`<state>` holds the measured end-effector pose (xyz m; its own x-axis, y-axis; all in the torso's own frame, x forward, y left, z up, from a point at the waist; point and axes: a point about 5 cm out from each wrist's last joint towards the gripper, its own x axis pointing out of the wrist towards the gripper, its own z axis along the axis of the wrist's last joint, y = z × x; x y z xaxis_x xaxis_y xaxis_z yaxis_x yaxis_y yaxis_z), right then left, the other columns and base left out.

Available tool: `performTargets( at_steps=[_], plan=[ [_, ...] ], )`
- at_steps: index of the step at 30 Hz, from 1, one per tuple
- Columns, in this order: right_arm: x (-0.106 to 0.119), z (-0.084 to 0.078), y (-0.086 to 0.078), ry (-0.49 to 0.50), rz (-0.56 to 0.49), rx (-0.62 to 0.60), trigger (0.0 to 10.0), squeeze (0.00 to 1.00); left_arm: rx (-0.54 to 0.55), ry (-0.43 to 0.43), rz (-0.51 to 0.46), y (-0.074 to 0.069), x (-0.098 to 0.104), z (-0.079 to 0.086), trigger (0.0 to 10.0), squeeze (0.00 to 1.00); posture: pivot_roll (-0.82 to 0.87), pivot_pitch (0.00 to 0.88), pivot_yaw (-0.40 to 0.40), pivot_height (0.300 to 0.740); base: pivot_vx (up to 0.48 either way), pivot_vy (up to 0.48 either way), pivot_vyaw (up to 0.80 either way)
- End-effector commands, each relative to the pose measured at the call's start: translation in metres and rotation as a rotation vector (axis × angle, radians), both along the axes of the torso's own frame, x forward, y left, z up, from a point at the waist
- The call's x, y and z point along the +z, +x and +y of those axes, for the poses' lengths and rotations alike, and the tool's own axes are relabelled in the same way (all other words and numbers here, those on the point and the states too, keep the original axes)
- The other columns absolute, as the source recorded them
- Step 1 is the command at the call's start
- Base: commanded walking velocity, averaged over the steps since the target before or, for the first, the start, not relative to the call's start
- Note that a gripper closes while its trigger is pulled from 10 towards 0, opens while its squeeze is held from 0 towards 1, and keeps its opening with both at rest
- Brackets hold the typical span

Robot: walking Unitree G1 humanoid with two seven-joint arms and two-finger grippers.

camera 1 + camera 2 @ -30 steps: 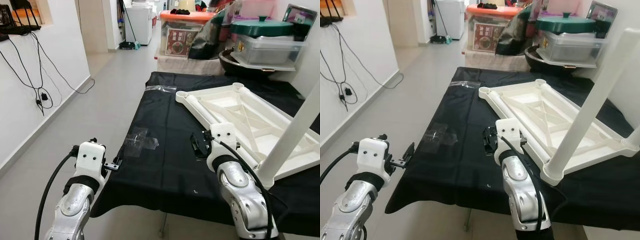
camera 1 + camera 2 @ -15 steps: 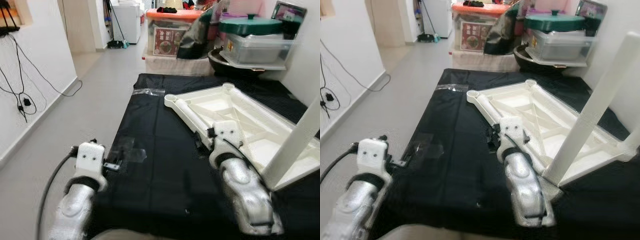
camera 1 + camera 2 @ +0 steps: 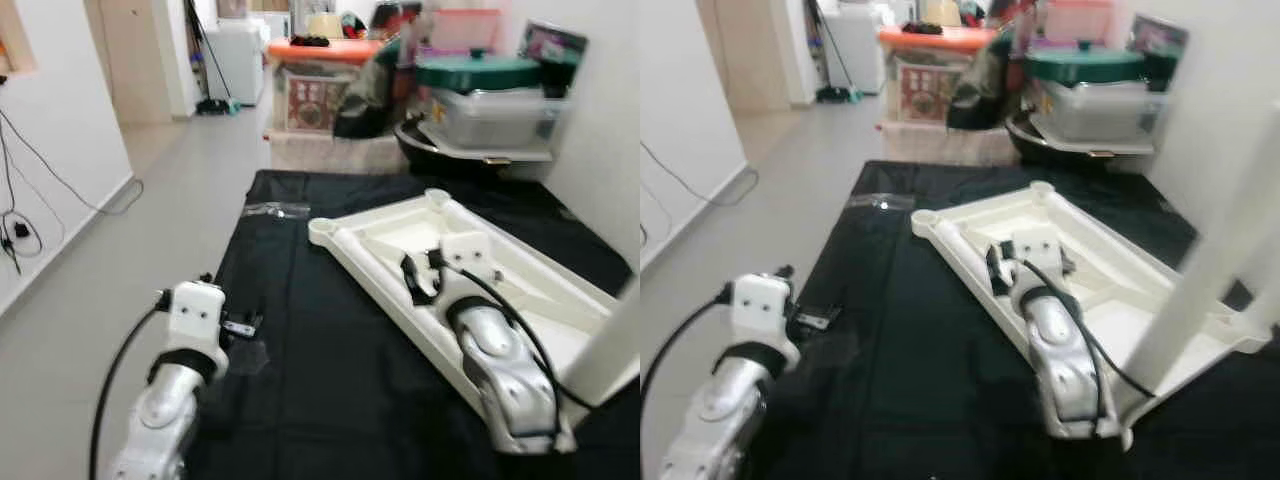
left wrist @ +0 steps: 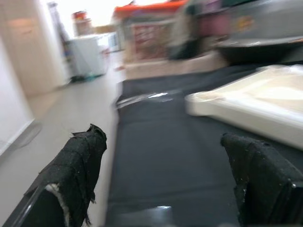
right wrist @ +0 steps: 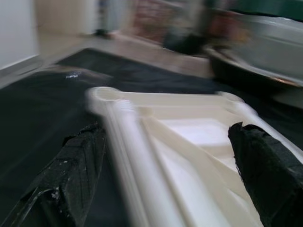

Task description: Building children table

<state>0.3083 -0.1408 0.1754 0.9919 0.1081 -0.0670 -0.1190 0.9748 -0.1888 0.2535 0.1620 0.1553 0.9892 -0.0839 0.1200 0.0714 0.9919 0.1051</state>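
A white plastic children's table top [image 3: 385,230] lies upside down on a black cloth [image 3: 310,340]. One white leg [image 3: 1230,250] stands upright in its near right corner. My right gripper [image 3: 415,280] hovers open above the table's underside, just inside its left rim. In the right wrist view the rim rail [image 5: 128,142] runs between the two black fingers [image 5: 71,179], which hold nothing. My left gripper [image 3: 240,325] is open and empty over the cloth's left edge, well apart from the table top [image 4: 255,113].
Stacked storage boxes stand behind the cloth: an orange-lidded box [image 3: 315,75] and a green-lidded container [image 3: 490,75] on a clear tub [image 3: 495,115]. Bare grey floor [image 3: 120,260] runs along the left, by a white wall with hanging cables [image 3: 15,225].
The whole picture has shifted and blurred, so the camera has moved. My right gripper has gone from beside the table's rim to above its underside. The left gripper now reaches over the cloth's edge.
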Motion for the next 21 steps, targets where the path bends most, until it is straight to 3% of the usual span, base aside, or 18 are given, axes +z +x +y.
performTargets(
  at_steps=[1,4,12,15,17,20,21],
  plan=[
    [-0.003,-0.007,0.003,-0.010,0.014,-0.007,10.0,0.00,-0.015,0.001,-0.003,0.001,0.000,-0.005,10.0,0.00,0.05,0.000,-0.096,0.740,0.330,0.000,0.00],
    [-0.006,0.001,0.006,-0.012,0.029,0.056,10.0,0.00,-0.014,0.003,-0.009,0.002,0.001,-0.005,10.0,0.00,0.06,0.000,-0.103,0.740,0.320,0.000,0.00],
    [-0.012,0.013,0.005,-0.003,0.062,0.141,10.0,0.00,-0.013,0.014,-0.012,0.000,0.000,-0.007,10.0,0.00,0.07,0.000,-0.113,0.740,0.000,0.000,0.00],
    [-0.017,0.034,0.001,-0.034,0.087,0.340,10.0,0.00,-0.012,0.020,-0.011,0.001,0.000,-0.006,10.0,0.00,0.07,0.000,-0.113,0.740,0.000,0.000,0.00],
    [-0.022,0.040,0.001,-0.048,0.111,0.398,10.0,0.00,-0.008,0.025,-0.012,0.001,-0.001,-0.005,10.0,0.00,0.07,0.000,-0.116,0.740,0.000,0.000,0.00],
    [-0.028,0.040,0.002,-0.056,0.136,0.413,10.0,0.00,-0.003,0.027,-0.014,0.002,-0.001,-0.005,10.0,0.00,0.08,0.000,-0.123,0.740,0.000,0.000,0.00],
    [-0.032,0.033,0.007,-0.058,0.157,0.356,10.0,0.00,0.002,0.028,-0.017,0.002,0.000,-0.004,10.0,0.00,0.08,0.000,-0.129,0.740,0.000,0.000,0.00]
  ],
)
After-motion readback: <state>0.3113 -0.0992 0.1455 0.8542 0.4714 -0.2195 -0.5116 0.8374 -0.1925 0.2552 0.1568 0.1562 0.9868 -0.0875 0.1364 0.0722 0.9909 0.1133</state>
